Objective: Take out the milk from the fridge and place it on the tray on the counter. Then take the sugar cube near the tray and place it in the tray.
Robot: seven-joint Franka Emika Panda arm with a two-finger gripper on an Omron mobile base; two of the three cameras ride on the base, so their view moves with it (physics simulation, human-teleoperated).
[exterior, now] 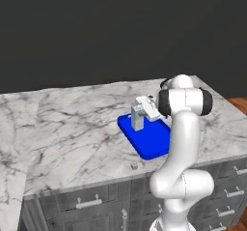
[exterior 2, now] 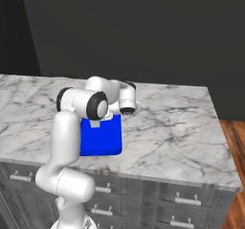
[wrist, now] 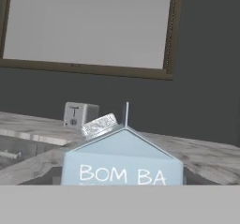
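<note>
The milk (exterior: 138, 118), a small pale carton with a gabled top, stands upright over the back left part of the bright blue tray (exterior: 153, 140) on the marble counter (exterior: 72, 128). Its base is at or just above the tray floor. My gripper (exterior: 143, 112) comes in from the right and is shut on the carton's upper part. In the hand view the milk (wrist: 123, 164) sits right in front of the hand, and the fingertips are hidden. The tiny sugar cube (exterior: 134, 166) lies on the counter in front of the tray, near the front edge. My elbow partly covers the tray (exterior 2: 103, 139).
Dark grey drawers (exterior: 87, 203) with silver handles run under the counter's front edge. The counter ends to the right over a wooden floor (exterior 2: 234, 142). Past the carton, a small toaster (wrist: 75, 114) stands on a far counter below a large framed window (wrist: 89, 26).
</note>
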